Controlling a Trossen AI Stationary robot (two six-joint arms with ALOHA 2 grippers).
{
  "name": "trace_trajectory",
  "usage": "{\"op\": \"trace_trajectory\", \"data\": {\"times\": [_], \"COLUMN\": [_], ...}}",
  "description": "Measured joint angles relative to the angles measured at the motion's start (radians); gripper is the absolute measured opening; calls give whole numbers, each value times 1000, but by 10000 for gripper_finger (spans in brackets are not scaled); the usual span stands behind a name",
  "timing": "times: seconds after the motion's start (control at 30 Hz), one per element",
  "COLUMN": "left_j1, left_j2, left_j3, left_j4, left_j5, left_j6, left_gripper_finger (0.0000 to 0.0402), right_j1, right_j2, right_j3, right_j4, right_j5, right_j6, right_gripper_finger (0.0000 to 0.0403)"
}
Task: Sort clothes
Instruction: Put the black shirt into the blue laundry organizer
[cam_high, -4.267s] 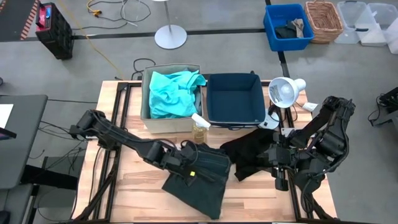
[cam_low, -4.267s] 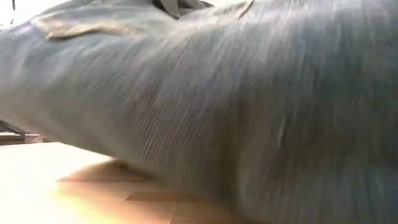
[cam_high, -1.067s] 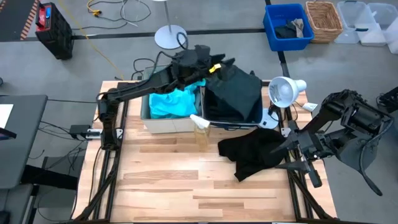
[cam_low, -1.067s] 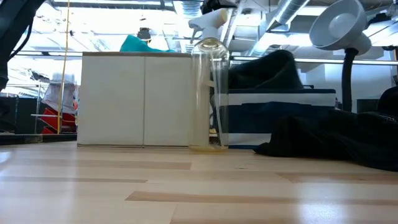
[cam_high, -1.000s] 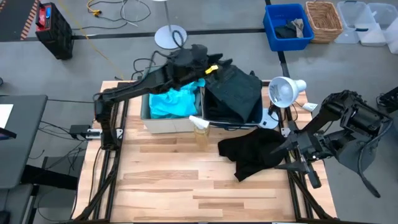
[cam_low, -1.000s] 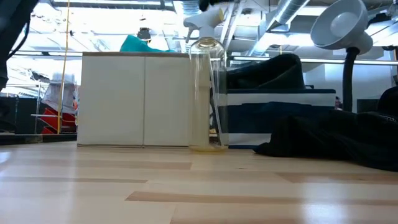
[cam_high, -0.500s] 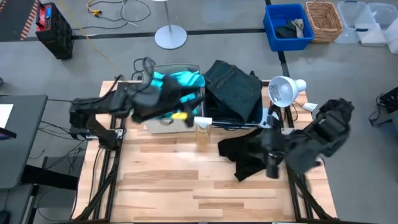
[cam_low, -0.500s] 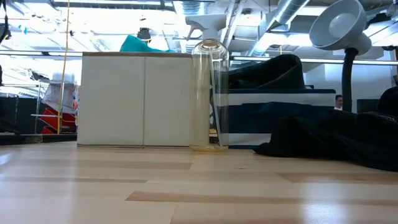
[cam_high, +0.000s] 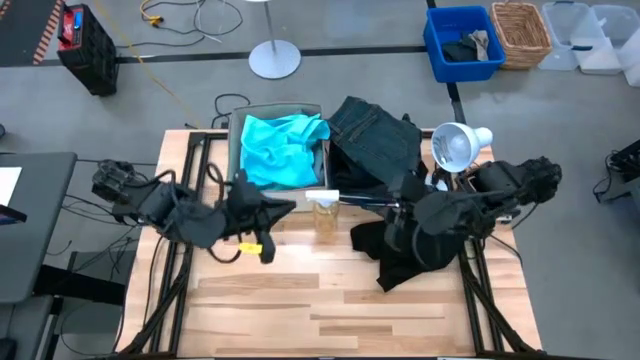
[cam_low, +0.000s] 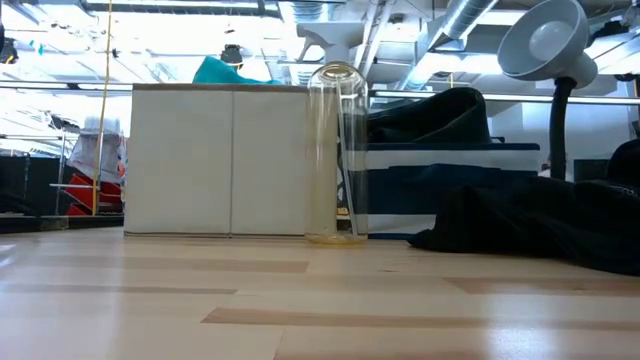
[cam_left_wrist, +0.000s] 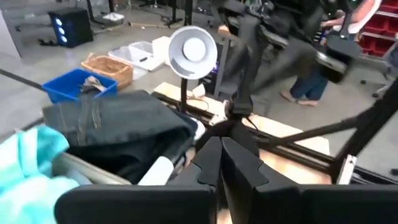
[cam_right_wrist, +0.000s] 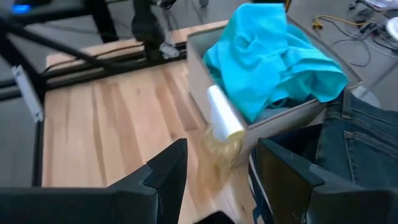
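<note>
The dark indigo jeans (cam_high: 373, 150) lie heaped in the navy box (cam_high: 413, 185), spilling over its far rim. The turquoise top (cam_high: 281, 148) fills the beige box (cam_high: 236, 160). The black garment (cam_high: 408, 258) lies crumpled on the table's right part and shows in the low view (cam_low: 545, 225). The pale blue piece does not show plainly. My left gripper (cam_high: 267, 249) is shut and empty over the table, near side of the beige box. My right gripper (cam_right_wrist: 227, 171) is open and hovers at the black garment's far end (cam_high: 398, 215), facing the boxes.
A clear spray bottle (cam_high: 322, 207) stands on the table just in front of the gap between the two boxes. A white desk lamp (cam_high: 455, 147) stands at the table's far right. Bare wood lies along the near edge (cam_high: 300, 310).
My left gripper has risen from low over the table, laid the jeans in the navy box and drawn back from above it; the jeans stay in the box. My right arm has swung from the table's right edge toward the left, over the black garment.
</note>
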Motion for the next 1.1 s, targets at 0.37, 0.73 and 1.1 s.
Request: {"op": "trace_trajectory", "data": {"times": [0.37,0.73,1.1], "left_j1": [-114,-156,-95], "left_j2": [-158,-223,-205], "left_j3": [-381,-610,-612], "left_j4": [223,437,467], "left_j5": [-43,-41,7], "left_j6": [-125,-194,-157], "left_gripper_finger": [1,1,1], "right_j1": [-37,106,260], "right_j2": [16,70,102], "right_j3": [0,0,-188], "right_j4": [43,-249,-310], "right_j5": [22,-22,-67], "right_j6": [27,208,666], "right_gripper_finger": [150,65,110]}}
